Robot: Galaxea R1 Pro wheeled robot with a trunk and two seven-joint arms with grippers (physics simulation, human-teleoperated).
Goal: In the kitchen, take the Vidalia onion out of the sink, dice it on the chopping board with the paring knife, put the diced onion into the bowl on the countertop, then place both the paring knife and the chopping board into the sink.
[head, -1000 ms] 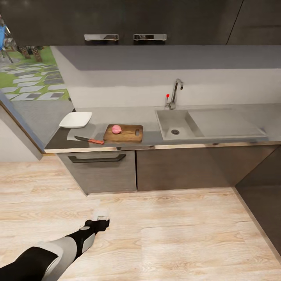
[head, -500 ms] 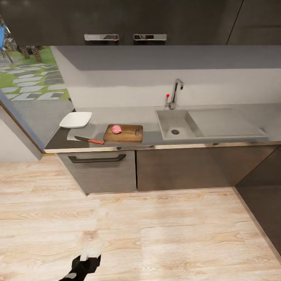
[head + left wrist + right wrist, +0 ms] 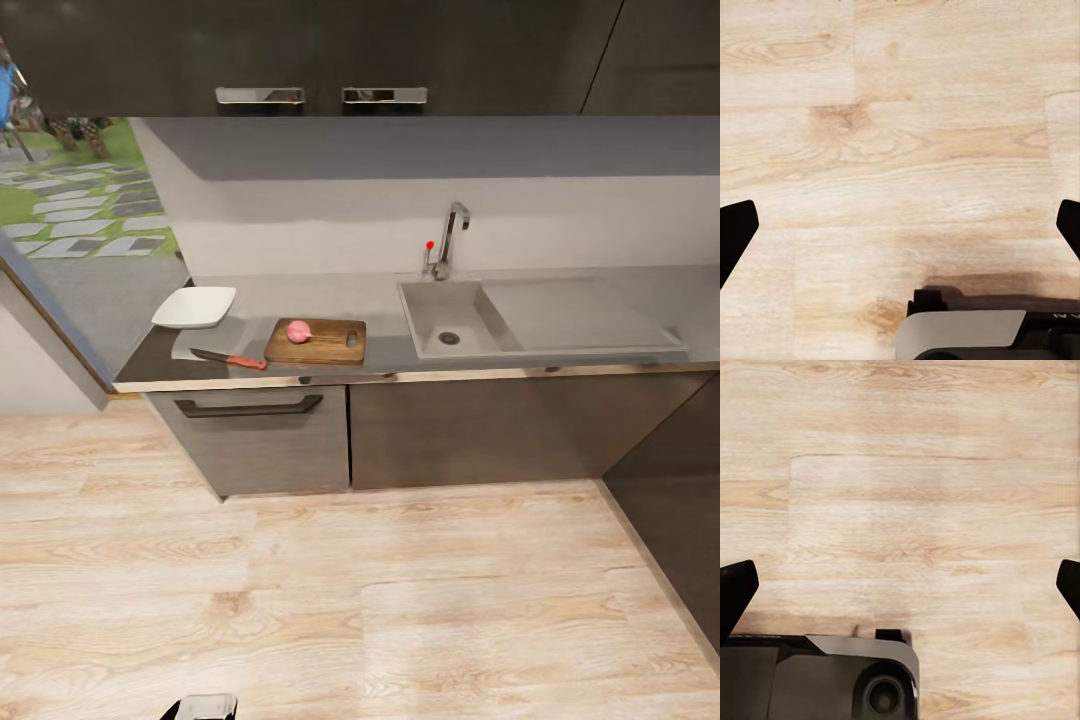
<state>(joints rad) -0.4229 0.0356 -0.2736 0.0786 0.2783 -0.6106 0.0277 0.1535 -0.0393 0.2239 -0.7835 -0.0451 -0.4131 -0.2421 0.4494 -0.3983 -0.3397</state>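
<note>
Head view puts the tabletop (image 3: 390, 295) across the middle of the frame, glossy black upper cabinets (image 3: 330, 50) along the top and a big stretch of light wood floor (image 3: 400, 600) filling the lower half. Between the camera and the cabinet fronts there's just open floor — nothing in the way.

The chopping board (image 3: 316, 341) sits left of center on the tabletop, near the front edge, with the pink onion (image 3: 298, 331) resting on its left part. Just left of the board lies the paring knife (image 3: 229, 358), orange-red handle toward the board and dark blade pointing further left, not touching the board. The white bowl (image 3: 195, 306) is behind the knife, toward the left end of the tabletop, apart from both. Right of the board is the sink (image 3: 445, 320) with its round drain, the drainboard (image 3: 580, 312) running off to the right and the chrome tap (image 3: 450, 238) behind the basin.

At the bottom edge, left of center, a small pale bit of the left arm (image 3: 200, 708) pokes in.

The left claw (image 3: 900, 229) is spread wide over bare floor — dark fingertips (image 3: 735, 232) at opposite edges of its wrist view, nothing between them. Same deal with the right claw (image 3: 900, 589): wide open, holding nothing, just floorboards in the gap, and part of the robot's dark base (image 3: 817, 679) at the bottom of the frame.
</note>
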